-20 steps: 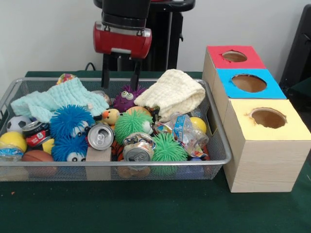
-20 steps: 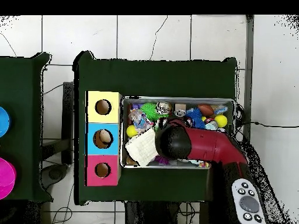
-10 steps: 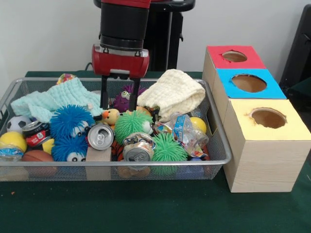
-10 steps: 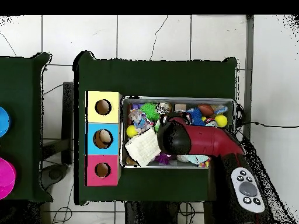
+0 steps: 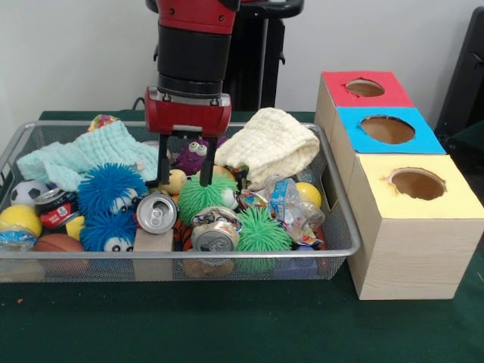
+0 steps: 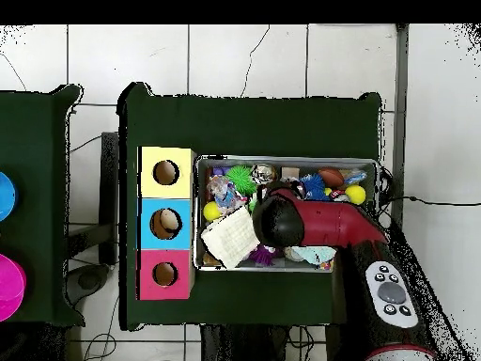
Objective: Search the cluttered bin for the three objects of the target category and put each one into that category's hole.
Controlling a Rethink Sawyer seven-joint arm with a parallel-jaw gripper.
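We see the red and black arm (image 5: pixel 193 53) lower than it was a second ago, its gripper (image 5: pixel 182 181) now down among the clutter where before it hung above the rear of the heap. The jaws stand fully open, one finger either side of the yellow duck (image 5: pixel 175 181); we cannot tell whether they touch it. In the overhead view the arm (image 6: pixel 319 221) has swung slightly toward the middle of the basket.

The green worktop (image 5: pixel 227 325) carries the cluttered bin (image 5: pixel 340 227), a wide wire-mesh basket, unmoved since the earlier frames. Beside it stands the row of three pale boxes; the red-topped box's hole (image 5: pixel 364 88) lies farthest from the camera in the front view, behind the blue-topped box (image 5: pixel 386 130) and the yellow-topped box (image 5: pixel 414 184).

Inside the basket a cream cloth (image 5: pixel 268 144) and a pale green cloth (image 5: pixel 91 155) lie toward the back, with the purple puff ball (image 5: pixel 193 155) between them, just behind the duck. Blue puff balls (image 5: pixel 110 189), green puff balls (image 5: pixel 261 231) and crushed cans (image 5: pixel 156 212) fill the front. A patch of orange with black stripes (image 5: pixel 180 233) shows low between the cans.

From above, the worktop sits on a white tiled floor (image 6: pixel 244 56); a pale wall (image 5: pixel 76 53) backs the front view.
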